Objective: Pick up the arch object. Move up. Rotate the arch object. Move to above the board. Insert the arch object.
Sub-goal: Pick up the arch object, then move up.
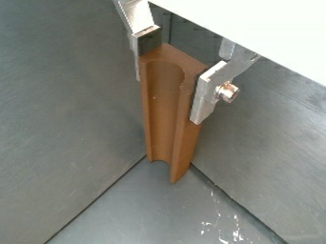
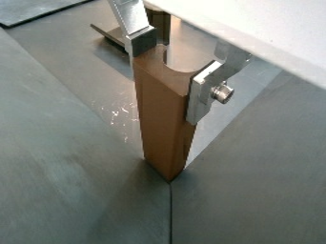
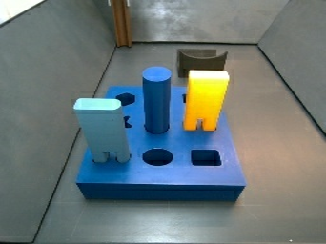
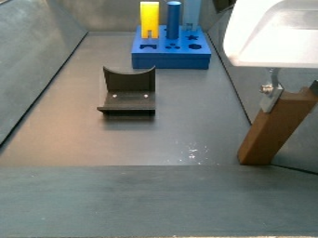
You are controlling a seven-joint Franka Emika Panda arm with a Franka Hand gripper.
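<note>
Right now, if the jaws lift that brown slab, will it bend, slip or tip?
The arch object looks like a rigid solid block, so bending seems unlikely. The gripper grasps only its top, so it might swing. Its faces look smooth, so some slipping is possible. Standing tall and narrow, it would probably tip if released.

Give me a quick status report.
Gripper shut on the arch object, at the far corner. Board holds three pieces, several holes open. Dark notched block lies between.

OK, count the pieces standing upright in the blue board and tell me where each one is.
3. On the board, in a side view: a light blue block at one corner, a dark blue cylinder mid-board, a yellow block beside it. The gripper holds the arch object away from the board.
</note>
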